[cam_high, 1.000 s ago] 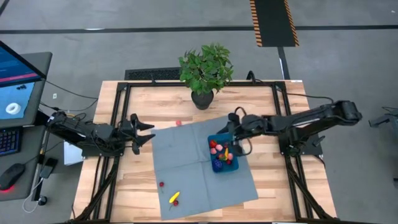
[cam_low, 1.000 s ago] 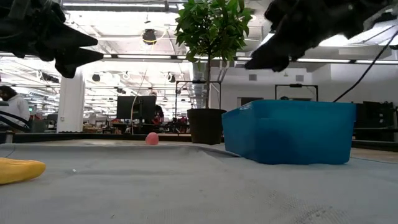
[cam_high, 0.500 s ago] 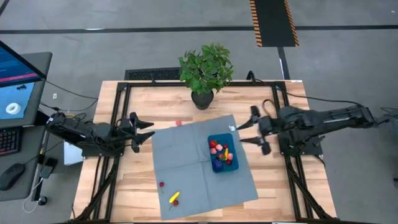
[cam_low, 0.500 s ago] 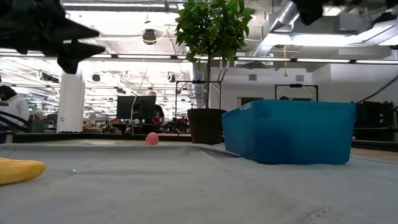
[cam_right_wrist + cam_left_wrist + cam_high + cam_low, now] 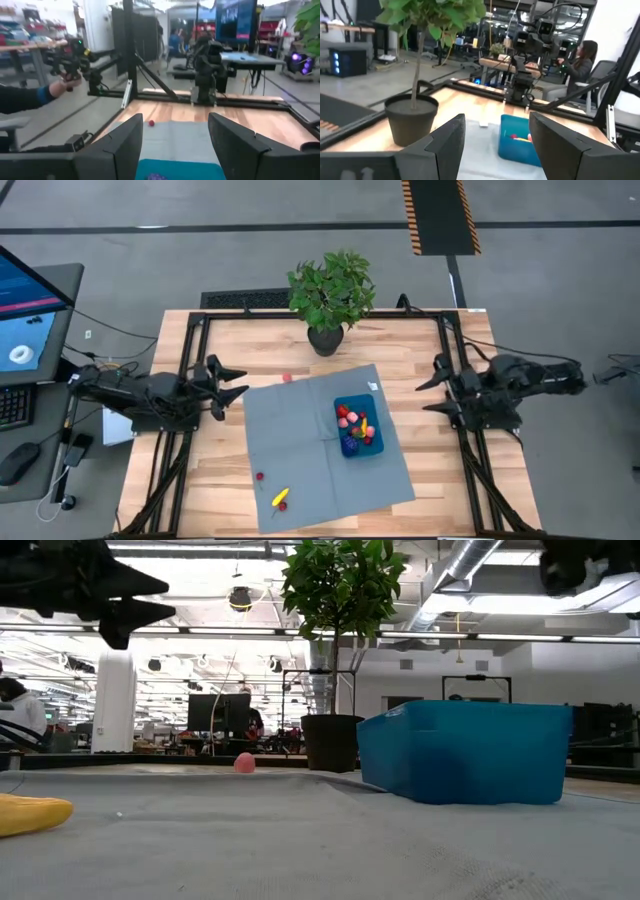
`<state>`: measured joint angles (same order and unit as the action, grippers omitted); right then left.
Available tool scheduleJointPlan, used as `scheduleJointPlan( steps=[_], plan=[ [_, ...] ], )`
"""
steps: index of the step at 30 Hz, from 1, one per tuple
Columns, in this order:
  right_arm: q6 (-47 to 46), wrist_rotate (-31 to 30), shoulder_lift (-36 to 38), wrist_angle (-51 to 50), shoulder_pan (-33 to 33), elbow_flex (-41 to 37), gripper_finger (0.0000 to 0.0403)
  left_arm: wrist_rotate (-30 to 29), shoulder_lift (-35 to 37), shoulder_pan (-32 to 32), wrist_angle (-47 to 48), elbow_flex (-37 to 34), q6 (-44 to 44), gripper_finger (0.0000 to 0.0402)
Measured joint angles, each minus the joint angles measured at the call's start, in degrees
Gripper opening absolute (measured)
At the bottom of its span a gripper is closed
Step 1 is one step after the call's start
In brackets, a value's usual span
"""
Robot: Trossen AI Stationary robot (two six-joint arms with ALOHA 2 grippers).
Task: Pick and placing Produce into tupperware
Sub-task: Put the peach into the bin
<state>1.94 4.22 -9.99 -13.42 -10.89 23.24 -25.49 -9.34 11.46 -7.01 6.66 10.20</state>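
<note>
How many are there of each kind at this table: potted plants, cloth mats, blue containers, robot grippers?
Potted plant: 1
Cloth mat: 1
Blue container: 1
Grippers: 2, the left gripper and the right gripper
Total: 5

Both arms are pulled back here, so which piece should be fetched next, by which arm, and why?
Probably the left pincer, open and empty at the mat's left edge, should reach for the pink piece on the wood just ahead of it. It is the loose piece nearest that arm, and the blue tupperware already holds several others.
</note>
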Motion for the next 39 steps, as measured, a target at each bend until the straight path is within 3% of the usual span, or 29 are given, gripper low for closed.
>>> scheduleJointPlan(
  steps=[5, 10, 17, 22, 27, 33, 39],
  plan=[
    [-0.9, 0.0, 9.8, 2.1, -0.1, -5.6, 0.0249, -0.4, -3.9, -1.5, 0.0, 0.0, 4.0, 0.021],
    [-3.3, 0.4, 8.7, 11.5, -0.4, -9.3, 0.0249, 0.8, -9.3, -3.7, -0.7, 0.0, 7.4, 0.021],
    [-2.4, -3.1, 6.7, 11.9, 0.5, -12.1, 0.0249, 2.5, -14.3, -7.5, -0.2, 0.8, 10.1, 0.021],
    [-4.3, -3.2, 6.7, 10.9, 1.0, -14.2, 0.0249, 2.9, -21.1, -12.0, 3.5, 6.8, 13.9, 0.021],
    [-6.7, -3.2, 6.6, 9.7, 0.7, -14.3, 0.0249, 7.8, -32.3, -16.7, 9.1, 15.5, 14.1, 0.021],
    [-9.3, -3.2, 6.6, 8.7, -0.4, -14.3, 0.0249, 17.1, -47.6, -22.3, 18.6, 27.9, 7.5, 0.021],
    [-12.0, -3.2, 6.6, 8.5, -2.1, -14.2, 0.0249, 19.4, -61.4, -25.4, 26.0, 38.2, 7.6, 0.021]
  ],
)
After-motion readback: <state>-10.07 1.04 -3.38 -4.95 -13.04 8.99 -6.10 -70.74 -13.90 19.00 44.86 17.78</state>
